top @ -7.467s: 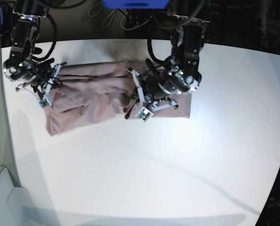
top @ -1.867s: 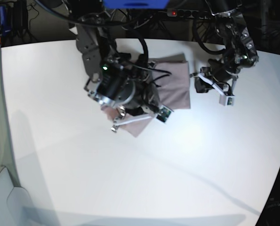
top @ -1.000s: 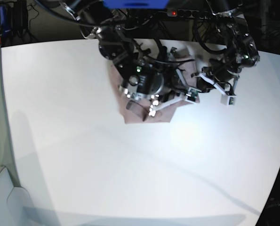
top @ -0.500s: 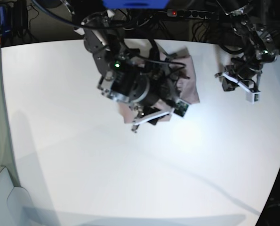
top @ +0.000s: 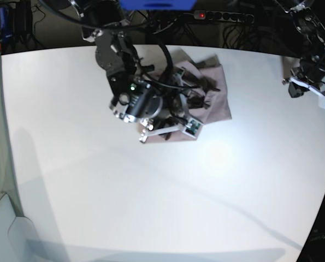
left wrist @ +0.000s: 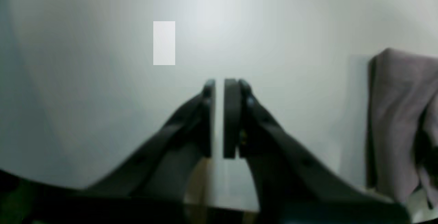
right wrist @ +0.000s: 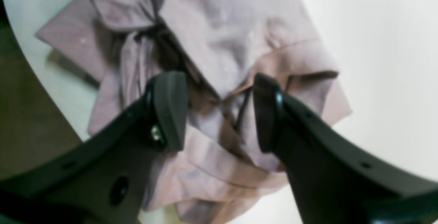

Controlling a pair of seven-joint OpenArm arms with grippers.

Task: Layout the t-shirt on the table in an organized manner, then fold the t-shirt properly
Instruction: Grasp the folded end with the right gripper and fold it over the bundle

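The t-shirt (top: 208, 101) lies bunched in a rough folded heap near the far edge of the tabletop (top: 151, 207). The right fingers (right wrist: 219, 114) hang well above the shirt, spread wide and holding nothing — loose folds lie straight under them. The left fingers (left wrist: 219, 117) are pressed almost shut and empty, well away from the shirt. So the right arm is much nearer, and it should probably do the next tidy-up.

Pinkish-brown t-shirt (top: 216, 95) — soft, wrinkly, folded into a small bumpy pile with layers on top of each other, lying near the far edge of the big white tabletop (top: 151, 196) — smooth, flat
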